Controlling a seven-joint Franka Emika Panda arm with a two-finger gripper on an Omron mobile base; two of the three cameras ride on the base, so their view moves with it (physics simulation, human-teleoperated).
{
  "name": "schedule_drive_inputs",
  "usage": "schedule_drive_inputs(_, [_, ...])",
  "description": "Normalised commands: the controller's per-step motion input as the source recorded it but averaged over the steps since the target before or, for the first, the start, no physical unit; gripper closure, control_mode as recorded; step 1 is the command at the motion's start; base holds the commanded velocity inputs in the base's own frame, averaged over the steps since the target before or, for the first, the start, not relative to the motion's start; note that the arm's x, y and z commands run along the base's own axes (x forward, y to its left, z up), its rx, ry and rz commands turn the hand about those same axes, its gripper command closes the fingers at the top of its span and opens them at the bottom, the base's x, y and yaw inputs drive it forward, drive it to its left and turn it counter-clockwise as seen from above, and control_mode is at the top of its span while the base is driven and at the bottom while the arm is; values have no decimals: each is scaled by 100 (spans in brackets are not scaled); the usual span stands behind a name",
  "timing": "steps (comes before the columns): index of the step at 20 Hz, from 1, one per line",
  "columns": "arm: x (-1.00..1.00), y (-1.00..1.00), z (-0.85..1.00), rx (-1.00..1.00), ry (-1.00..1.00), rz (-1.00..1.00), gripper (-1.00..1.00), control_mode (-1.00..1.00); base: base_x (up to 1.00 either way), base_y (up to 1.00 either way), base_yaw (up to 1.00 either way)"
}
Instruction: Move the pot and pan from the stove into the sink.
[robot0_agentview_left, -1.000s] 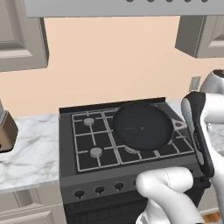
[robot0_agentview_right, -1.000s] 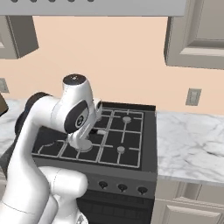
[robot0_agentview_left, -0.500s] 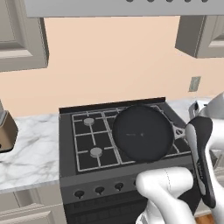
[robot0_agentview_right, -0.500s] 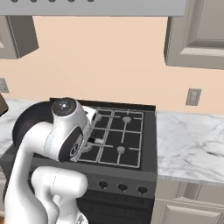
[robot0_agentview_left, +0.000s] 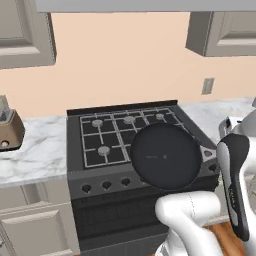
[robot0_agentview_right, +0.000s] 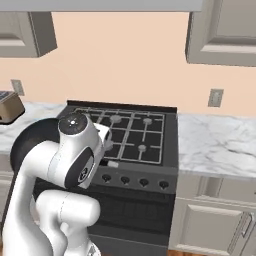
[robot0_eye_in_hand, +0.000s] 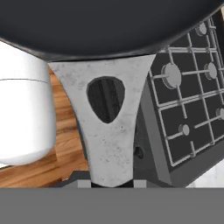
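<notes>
1. Left base view: kitchen with a peach wall, grey cabinets and a marble surface (robot0_agentview_left: 35, 150) either side of the black stove (robot0_agentview_left: 107, 137). The pan (robot0_agentview_left: 166, 156) hangs in the air over the stove's front right corner, partly past the edge. Judged lifted clear of the grates so it can travel to the sink.
2. Right base view: the arm's white body covers most of the pan; a dark rim peeks out at left (robot0_agentview_right: 30, 137). The stove's four front knobs and the surface to its right show here. No pot on the burners.
3. Hand view: the end effector (robot0_eye_in_hand: 107, 183) is closed on the pan's grey handle (robot0_eye_in_hand: 107, 131), with wood floor below and the stove at right.
</notes>
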Motion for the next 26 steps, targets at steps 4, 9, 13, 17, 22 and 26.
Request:
schedule_drive_inputs(4, [0,0,0,0,0,0,100,100,-17,-8,-30])
schedule_drive_inputs(9, [0,0,0,0,0,0,100,100,0,0,-44])
schedule_drive_inputs(13, [0,0,0,0,0,0,100,100,0,0,-50])
schedule_drive_inputs(17, [0,0,0,0,0,0,100,100,0,0,-50])
schedule_drive_inputs(22, [0,0,0,0,0,0,100,100,0,0,-50])
schedule_drive_inputs(26, [0,0,0,0,0,0,100,100,0,0,-50])
